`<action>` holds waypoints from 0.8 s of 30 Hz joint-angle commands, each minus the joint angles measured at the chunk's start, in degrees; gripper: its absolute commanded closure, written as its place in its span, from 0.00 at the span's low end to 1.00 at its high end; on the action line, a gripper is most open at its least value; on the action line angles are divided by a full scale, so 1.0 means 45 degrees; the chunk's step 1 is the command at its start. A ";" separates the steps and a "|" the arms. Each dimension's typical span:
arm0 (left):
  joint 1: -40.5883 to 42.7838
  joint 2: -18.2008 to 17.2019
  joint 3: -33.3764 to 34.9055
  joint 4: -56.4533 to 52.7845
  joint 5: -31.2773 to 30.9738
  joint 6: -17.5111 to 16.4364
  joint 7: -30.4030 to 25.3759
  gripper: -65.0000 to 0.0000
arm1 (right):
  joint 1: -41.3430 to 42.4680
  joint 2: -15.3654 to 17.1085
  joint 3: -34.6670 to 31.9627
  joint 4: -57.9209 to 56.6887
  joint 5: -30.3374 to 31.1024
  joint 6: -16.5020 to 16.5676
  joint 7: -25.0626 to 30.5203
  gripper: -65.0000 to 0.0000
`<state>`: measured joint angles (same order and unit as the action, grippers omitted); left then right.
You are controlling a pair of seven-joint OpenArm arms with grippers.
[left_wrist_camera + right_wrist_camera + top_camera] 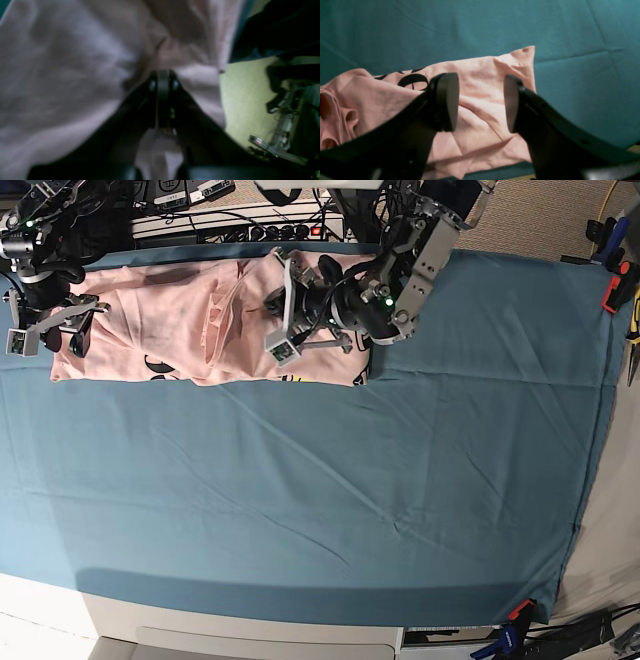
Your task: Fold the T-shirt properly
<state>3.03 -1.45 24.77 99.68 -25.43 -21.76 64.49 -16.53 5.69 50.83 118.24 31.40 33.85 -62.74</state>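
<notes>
The pale pink T-shirt (150,320) lies bunched along the far left of the table, with bits of black lettering showing at its near edge. My left gripper (163,75) is shut with nothing in it, above the T-shirt (62,62); in the base view it (272,298) sits over the shirt's right half. My right gripper (480,102) is open, with nothing between its pads, hovering over a wrinkled corner of the T-shirt (482,70) beside black lettering. In the base view it (78,332) is at the shirt's left end.
The teal table cloth (350,480) covers the whole table. A power strip and cables (250,225) run behind the far edge. Hand tools (620,270) lie off the right side. Clamps (515,615) grip the front right corner. Floor (245,100) shows past the shirt.
</notes>
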 commanded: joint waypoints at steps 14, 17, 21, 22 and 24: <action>0.0359 0.0073 0.0049 0.0403 -0.2084 -0.0185 0.0146 1.00 | 0.0044 0.0185 0.0029 0.0199 0.0379 -0.0063 0.0384 0.55; 0.0457 0.0078 0.0049 0.0398 -0.3220 -0.0879 0.0141 1.00 | 0.0044 0.0185 0.0024 0.0199 0.0495 -0.0063 0.0384 0.55; 0.0452 0.0078 0.0049 0.0398 -0.5221 -0.2302 0.0049 1.00 | 0.0044 0.0180 0.0024 0.0199 0.0495 -0.0063 0.0384 0.55; 0.0447 0.0087 0.0049 0.0398 -0.5722 -0.2705 0.0044 1.00 | 0.0044 0.0185 0.0024 0.0199 0.0495 -0.0063 0.0384 0.55; 0.0403 0.0117 0.0049 0.0398 -0.6421 -0.3322 0.0058 1.00 | 0.0044 0.0185 0.0024 0.0199 0.0495 -0.0063 0.0389 0.55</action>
<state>5.48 -1.56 24.99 100.49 -52.69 -36.32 65.73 -16.51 5.69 50.83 118.24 32.88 33.85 -62.72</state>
